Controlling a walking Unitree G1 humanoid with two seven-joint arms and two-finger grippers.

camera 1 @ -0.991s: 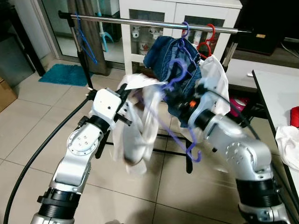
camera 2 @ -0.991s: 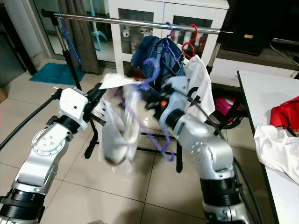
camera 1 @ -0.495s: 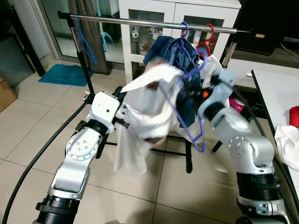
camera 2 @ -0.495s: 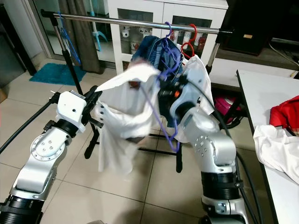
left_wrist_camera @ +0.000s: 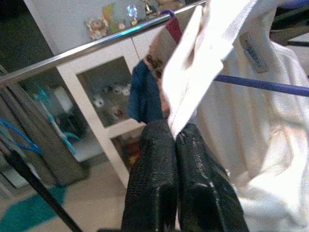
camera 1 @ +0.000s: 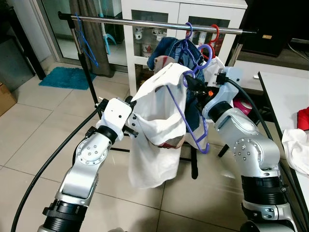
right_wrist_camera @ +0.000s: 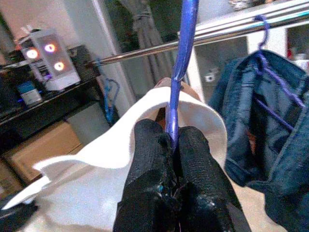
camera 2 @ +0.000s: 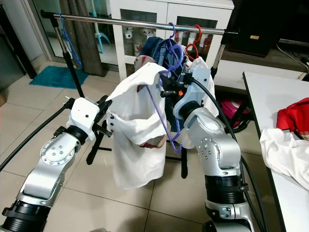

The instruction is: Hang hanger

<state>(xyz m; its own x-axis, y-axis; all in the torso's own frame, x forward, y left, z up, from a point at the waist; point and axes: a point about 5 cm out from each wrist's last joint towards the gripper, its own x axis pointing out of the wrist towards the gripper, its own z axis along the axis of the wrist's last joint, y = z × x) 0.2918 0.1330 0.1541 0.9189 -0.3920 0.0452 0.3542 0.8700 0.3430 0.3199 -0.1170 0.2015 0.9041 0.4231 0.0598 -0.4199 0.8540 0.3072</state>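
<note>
While my right gripper pinches the purple hanger just below the rail and my left gripper clamps the white shirt, I'd lift the hook over the rail's bare stretch. Denim clothes and a red hanger crowd the rail beside it.

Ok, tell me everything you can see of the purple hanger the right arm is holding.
The purple hanger is thin plastic-looking wire, held tilted below the rail, its hook not yet over it. The right end effector is shut on its neck. A white shirt drapes over it, with the hanger's lower loop poking out. The left end effector pinches the shirt's edge.
</note>
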